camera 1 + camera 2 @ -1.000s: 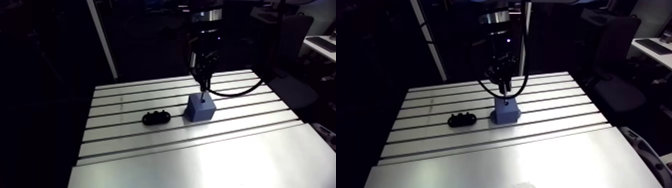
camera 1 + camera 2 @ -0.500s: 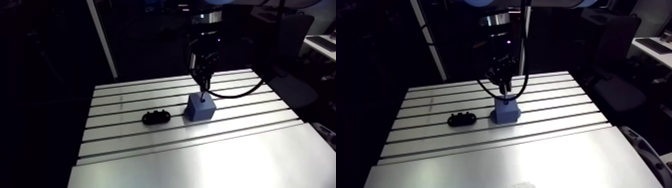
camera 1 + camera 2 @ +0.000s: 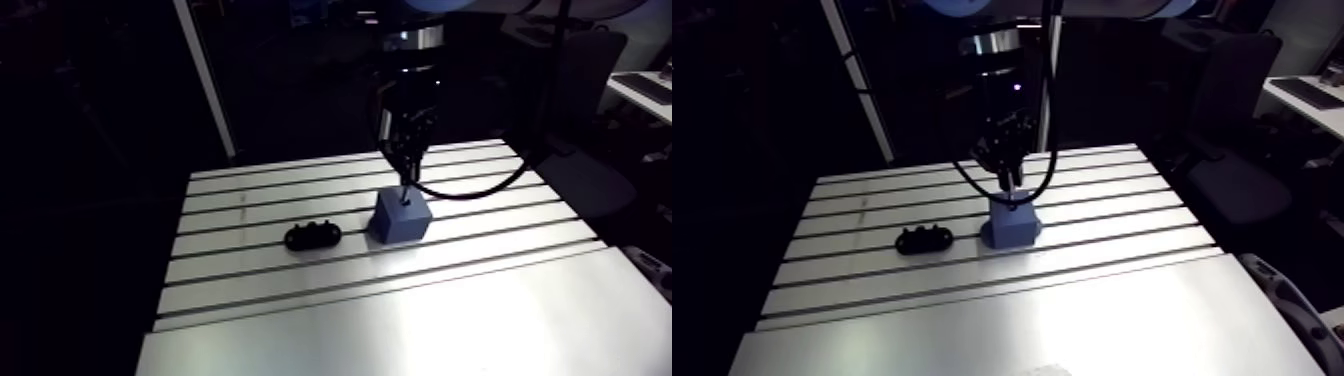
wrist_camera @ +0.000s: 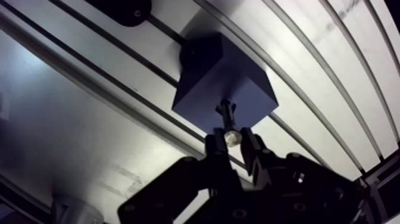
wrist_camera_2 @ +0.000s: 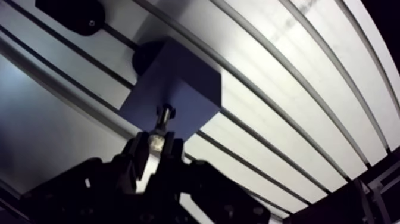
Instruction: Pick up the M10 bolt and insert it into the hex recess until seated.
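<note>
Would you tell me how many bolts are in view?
1: the bolt, clamped in the gripper, its tip at the top of the blue block; no others show.

Hand [image 4: 232, 143] points down — fingers [image 4: 215, 150] pinched on bolt [image 4: 227, 119].

We log a silver slotted aluminium table [image 3: 400, 320], smooth, satin sheen; matt blue cube block [image 3: 400, 220], plastic-looking; black oblong plastic-looking piece [image 3: 312, 235], slight gloss; small metal bolt [image 4: 228, 124], shiny head.

Slotted aluminium worktop [image 3: 400, 320] with a blue block [image 3: 401, 218] standing toward its far side and a small black lobed part [image 3: 312, 235] lying near the block, not touching.
</note>
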You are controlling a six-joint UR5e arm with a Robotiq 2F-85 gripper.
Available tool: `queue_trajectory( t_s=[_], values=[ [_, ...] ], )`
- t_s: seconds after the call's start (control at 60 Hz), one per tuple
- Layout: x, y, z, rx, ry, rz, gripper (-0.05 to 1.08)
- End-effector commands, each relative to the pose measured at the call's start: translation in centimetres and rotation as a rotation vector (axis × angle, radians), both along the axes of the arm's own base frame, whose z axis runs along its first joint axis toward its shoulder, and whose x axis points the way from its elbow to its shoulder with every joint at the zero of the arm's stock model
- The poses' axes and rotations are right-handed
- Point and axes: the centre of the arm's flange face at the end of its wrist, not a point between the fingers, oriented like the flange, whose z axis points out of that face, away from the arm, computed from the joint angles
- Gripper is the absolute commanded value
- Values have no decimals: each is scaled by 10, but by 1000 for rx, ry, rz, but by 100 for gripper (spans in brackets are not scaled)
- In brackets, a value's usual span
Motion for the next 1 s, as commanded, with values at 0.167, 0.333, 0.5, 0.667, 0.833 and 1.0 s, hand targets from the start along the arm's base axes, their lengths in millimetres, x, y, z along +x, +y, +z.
queue_trajectory(
  t_s=[0.167,0.333,0.5,0.667,0.833,1.0],
  values=[
    [2,0,-1,1,-3,0,96],
    [2,0,-1,1,-3,0,96],
    [2,0,-2,1,-5,-2,96],
    [2,0,-3,1,-5,-2,96],
    [1,0,-4,1,-5,0,96],
    [1,0,-5,2,-6,-1,96]
  ],
)
